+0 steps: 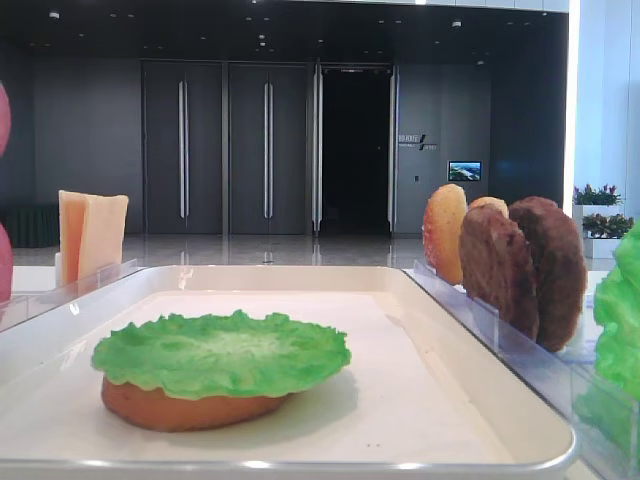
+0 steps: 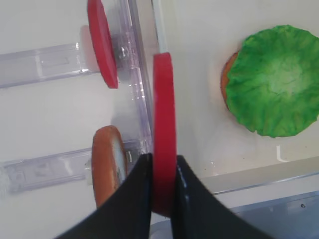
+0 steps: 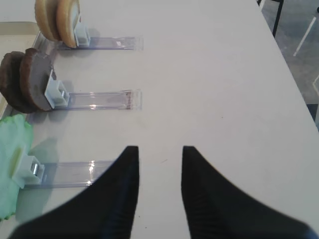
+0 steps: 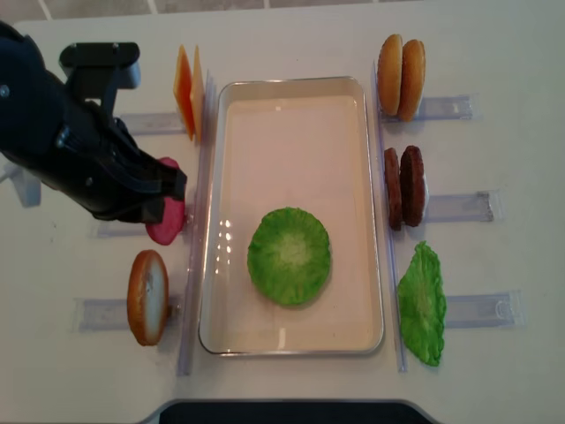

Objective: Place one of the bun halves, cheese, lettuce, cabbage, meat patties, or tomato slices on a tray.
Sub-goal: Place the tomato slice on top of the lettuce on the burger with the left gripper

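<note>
So far, the lettuce [image 4: 290, 256] is lying on a bun half [image 1: 190, 405] inside the tray [image 4: 291, 106], while the left tool [image 2: 162, 172] is clenching a tomato slice [image 2: 164, 129] beside the tray, not placed yet, and the right tool [image 3: 159, 169] is waiting released above the table [image 3: 224, 74].

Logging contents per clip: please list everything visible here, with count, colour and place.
tray: one, cream-white, table centre.
lettuce: one, green, in the tray on a bun half.
bun half under lettuce: one, orange-brown, in the tray.
tomato slices: two, red; one gripped, one in its holder left of the tray.
cheese: two slices, orange and yellow, upper left.
bun halves: two upper right, one lower left.
meat patties: two, dark brown, right.
spare lettuce: green, lower right.
left gripper: black, closed on a tomato slice.
right gripper: black, open over bare table.
</note>
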Controlling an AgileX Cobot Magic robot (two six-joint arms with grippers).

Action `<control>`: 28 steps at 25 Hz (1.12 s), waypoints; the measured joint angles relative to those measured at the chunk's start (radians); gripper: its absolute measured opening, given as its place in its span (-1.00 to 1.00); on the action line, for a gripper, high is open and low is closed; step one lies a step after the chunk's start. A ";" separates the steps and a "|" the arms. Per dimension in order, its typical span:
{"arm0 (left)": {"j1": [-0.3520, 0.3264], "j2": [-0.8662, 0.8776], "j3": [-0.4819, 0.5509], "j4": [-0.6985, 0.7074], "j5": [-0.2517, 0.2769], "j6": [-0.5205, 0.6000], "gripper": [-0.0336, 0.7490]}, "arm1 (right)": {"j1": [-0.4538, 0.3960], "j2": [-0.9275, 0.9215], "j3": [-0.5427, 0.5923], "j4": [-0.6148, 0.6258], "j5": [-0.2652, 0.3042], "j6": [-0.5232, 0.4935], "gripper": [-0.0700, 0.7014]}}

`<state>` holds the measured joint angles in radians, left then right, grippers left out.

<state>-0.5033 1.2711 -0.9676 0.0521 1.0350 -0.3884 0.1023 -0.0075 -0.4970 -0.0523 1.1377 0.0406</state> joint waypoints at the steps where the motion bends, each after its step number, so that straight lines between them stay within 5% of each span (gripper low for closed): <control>1: -0.014 0.000 0.004 0.000 -0.010 -0.009 -0.76 | 0.000 0.000 0.000 0.000 0.000 0.000 -0.21; 5: -0.062 0.001 0.011 -0.015 -0.075 -0.045 -0.76 | 0.000 0.000 0.000 0.000 0.000 0.000 -0.21; 8: -0.106 0.021 0.011 -0.102 -0.174 -0.016 -0.76 | 0.000 0.000 0.000 0.000 0.000 0.000 -0.21; 16: -0.136 0.091 0.038 -0.728 -0.376 0.544 -0.76 | 0.000 0.000 0.000 0.000 0.000 0.000 -0.21; 19: -0.055 0.091 0.095 -1.046 -0.364 0.832 -0.76 | 0.000 0.000 0.000 0.000 0.000 0.000 -0.21; 22: 0.074 0.091 0.193 -1.392 -0.263 1.112 -0.76 | 0.000 0.000 0.000 0.000 0.000 0.000 -0.21; 24: 0.158 0.091 0.248 -1.487 -0.186 1.194 -0.76 | 0.000 0.000 0.000 0.000 0.000 0.000 -0.21; 28: 0.216 0.091 0.330 -1.506 -0.128 1.248 -0.76 | 0.000 0.000 0.000 0.000 0.000 0.000 -0.21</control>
<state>-0.2875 1.3618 -0.6377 -1.4543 0.9072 0.8601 0.1023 -0.0075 -0.4970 -0.0523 1.1377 0.0406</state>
